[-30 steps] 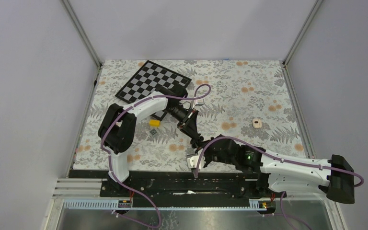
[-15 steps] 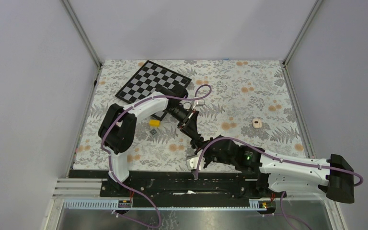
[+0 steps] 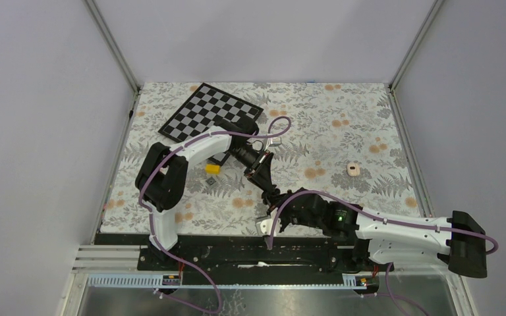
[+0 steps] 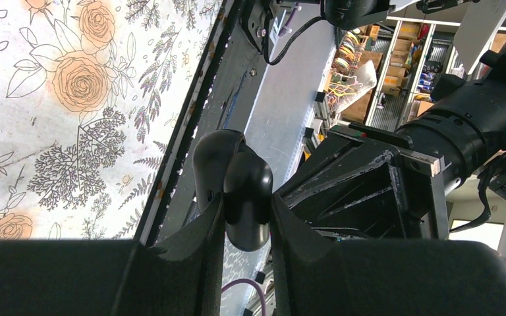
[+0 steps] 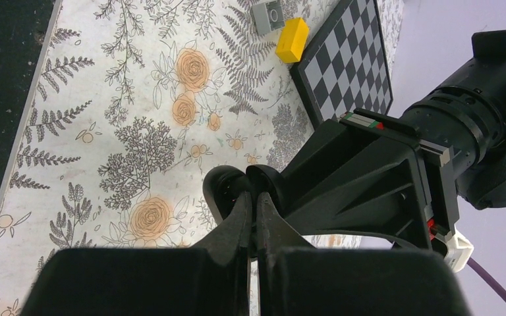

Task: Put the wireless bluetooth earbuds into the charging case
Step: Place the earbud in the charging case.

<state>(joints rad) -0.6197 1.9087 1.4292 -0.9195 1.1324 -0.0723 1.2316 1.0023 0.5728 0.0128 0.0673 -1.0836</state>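
Left arm: shoulder link leans back, forearm runs out toward 2 o'clock, wrist bends down to 5 o'clock. Right arm lies low along the near edge, pointing at 9 o'clock. The two tools meet nose to nose near 6 o'clock of the floral mat (image 3: 342, 105).

No text I can read; grey tile (image 5: 268, 14) carries a ring mark, can't tell if it's a character.

Left gripper (image 4: 247, 214) is partly spread and clamped on the black charging case (image 4: 245, 187), lid hinged open. Right gripper (image 5: 255, 201) has its jaws fully together, tips against the case; can't tell if a bud is pinched.

One pale rounded-square thing sits on the mat, 2 o'clock from the grippers, well apart. Yellow block (image 3: 212, 168) at their 10 o'clock.
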